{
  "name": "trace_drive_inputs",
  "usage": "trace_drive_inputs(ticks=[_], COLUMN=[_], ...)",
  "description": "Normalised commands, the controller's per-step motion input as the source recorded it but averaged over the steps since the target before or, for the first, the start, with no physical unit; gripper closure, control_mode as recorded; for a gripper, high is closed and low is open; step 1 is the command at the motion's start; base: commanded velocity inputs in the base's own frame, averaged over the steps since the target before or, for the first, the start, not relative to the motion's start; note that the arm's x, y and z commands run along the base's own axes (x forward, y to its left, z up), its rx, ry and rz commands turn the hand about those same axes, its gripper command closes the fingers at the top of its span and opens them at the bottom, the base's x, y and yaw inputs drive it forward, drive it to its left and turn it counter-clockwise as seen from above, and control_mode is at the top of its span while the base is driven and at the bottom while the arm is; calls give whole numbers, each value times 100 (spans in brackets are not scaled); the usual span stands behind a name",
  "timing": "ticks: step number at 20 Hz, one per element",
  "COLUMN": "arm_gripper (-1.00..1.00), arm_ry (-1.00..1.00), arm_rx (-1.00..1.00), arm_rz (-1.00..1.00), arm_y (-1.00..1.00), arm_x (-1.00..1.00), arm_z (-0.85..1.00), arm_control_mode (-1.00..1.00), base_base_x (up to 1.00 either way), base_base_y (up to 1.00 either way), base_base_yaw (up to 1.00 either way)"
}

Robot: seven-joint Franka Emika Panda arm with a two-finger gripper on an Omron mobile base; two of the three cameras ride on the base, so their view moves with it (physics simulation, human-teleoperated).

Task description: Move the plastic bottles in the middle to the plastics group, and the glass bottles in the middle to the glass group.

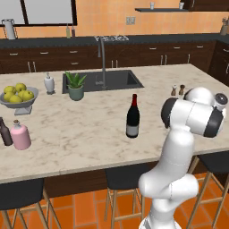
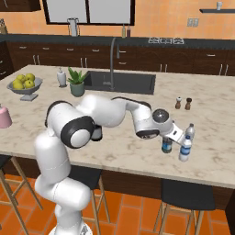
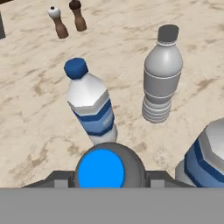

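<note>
Left base view: the wine bottle (image 1: pixel 133 117) stands upright on the table (image 1: pixel 89 129), mid-surface. The arm's upper joints stand in front of the far right side of the table. The pink flask (image 1: pixel 20 134) and the small dark brown bottle (image 1: pixel 5 131) stand together at the left edge. A fruit bowl (image 1: pixel 18 99), a white dispenser (image 1: pixel 49 83) and a potted plant (image 1: pixel 75 85) sit beyond them, beside the sink (image 1: pixel 105 80).

Right base view: the arm reaches to the right, low over the table. The jaws (image 2: pixel 168 143) sit at a dark-tinted bottle (image 2: pixel 167 145), which stands upright on the surface. Just beyond the jaws to the right stand a clear blue-capped bottle (image 2: pixel 185 148) and a grey-capped bottle (image 2: pixel 190 131). The salt and pepper shakers (image 2: pixel 182 103) stand well behind.

Hand view: the jaws are wide apart around the dark-tinted bottle, its blue cap (image 3: pixel 101 169) directly between them. Ahead of the jaws stands the blue-capped bottle with blue label, upright; to its right, the grey-capped bottle. A third bottle (image 3: pixel 205 157) with a blue label is close at the right of the jaws.
</note>
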Motion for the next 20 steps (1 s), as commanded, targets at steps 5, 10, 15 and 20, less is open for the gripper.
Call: trace_drive_inputs(ticks=[5,10,15,20], arm_gripper=[100,100,100,100], arm_ry=[-5,-1,0,0], arm_rx=[-1,-3,0,0], arm_rz=[-1,-5,-5,-2], arm_y=[9,0,0,0], arm_x=[15,20,1,-2], arm_z=[-2,-34,-22,-16], arm_control_mode=[-100,-100,-100,-100], base_base_x=[0,0,0,0], base_base_y=[0,0,0,0], base_base_yaw=[0,0,0,0])
